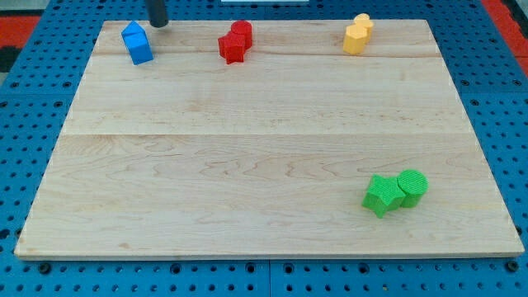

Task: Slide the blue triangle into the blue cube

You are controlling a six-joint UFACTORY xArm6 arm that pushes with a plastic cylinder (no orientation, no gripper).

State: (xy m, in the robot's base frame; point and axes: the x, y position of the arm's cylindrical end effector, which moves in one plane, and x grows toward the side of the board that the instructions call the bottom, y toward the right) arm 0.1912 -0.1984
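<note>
Camera view: pale wood board [247, 165] on blue pegboard [33, 124]; no fingers, my tip [157, 24] just beside blue blocks [137, 43].

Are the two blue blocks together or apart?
Together. The blue blocks sit pressed into one clump at the board's top left, no gap showing. My tip is just beside them.

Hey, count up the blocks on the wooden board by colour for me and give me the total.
Blue: 2, touching, blue blocks at the view's top left, just below and left of my tip
Red: 2, touching, red blocks
Yellow: 2, touching, yellow blocks
Green: 2, touching, green blocks
Total: 8
</note>
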